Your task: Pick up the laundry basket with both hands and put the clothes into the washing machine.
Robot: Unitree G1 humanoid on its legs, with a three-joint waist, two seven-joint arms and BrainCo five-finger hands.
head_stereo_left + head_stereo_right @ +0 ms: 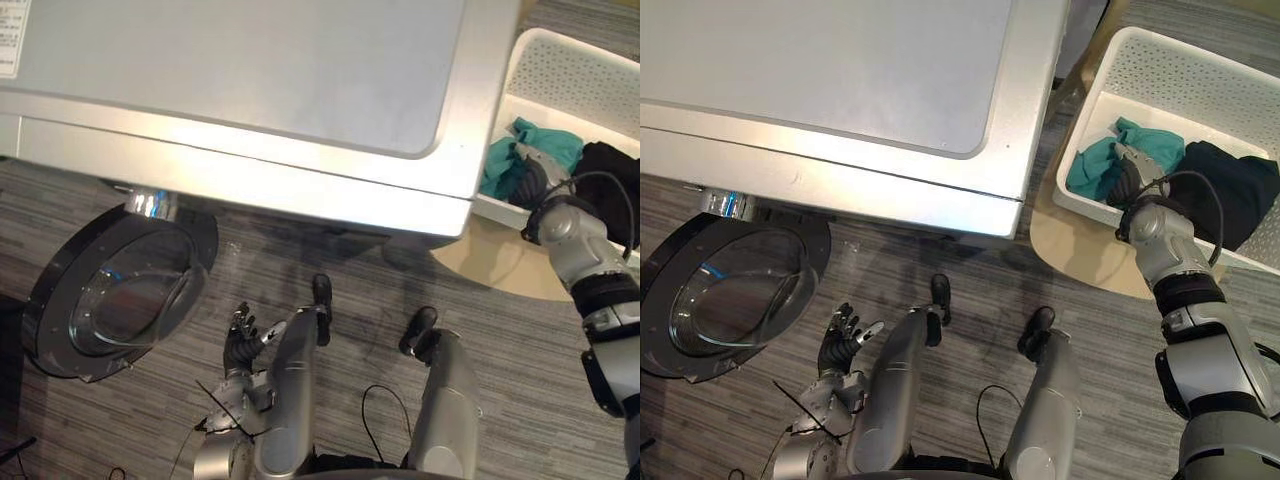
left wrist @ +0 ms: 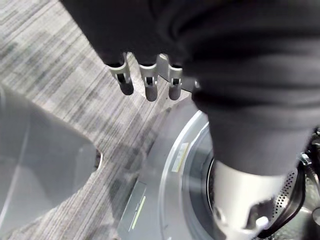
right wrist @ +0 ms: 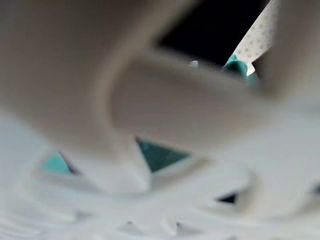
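A white perforated laundry basket (image 1: pixel 1200 75) stands to the right of the silver washing machine (image 1: pixel 840 90). In it lie a teal cloth (image 1: pixel 1095 165) and a black cloth (image 1: pixel 1230 190). My right hand (image 1: pixel 1130 182) is at the basket's near rim, over the teal cloth, and its fingers are hidden. The right wrist view is pressed close to the basket's lattice (image 3: pixel 165 210), with teal cloth (image 3: pixel 157 155) showing through the holes. My left hand (image 1: pixel 840 340) hangs open and holds nothing, low in front of the machine, beside its open round door (image 1: pixel 720 295).
The basket rests on a beige round surface (image 1: pixel 1080 250). Grey striped carpet (image 1: pixel 500 330) covers the floor. The machine's door swings out to the left. In the left wrist view the drum opening (image 2: pixel 285 200) lies past my fingers (image 2: pixel 150 87).
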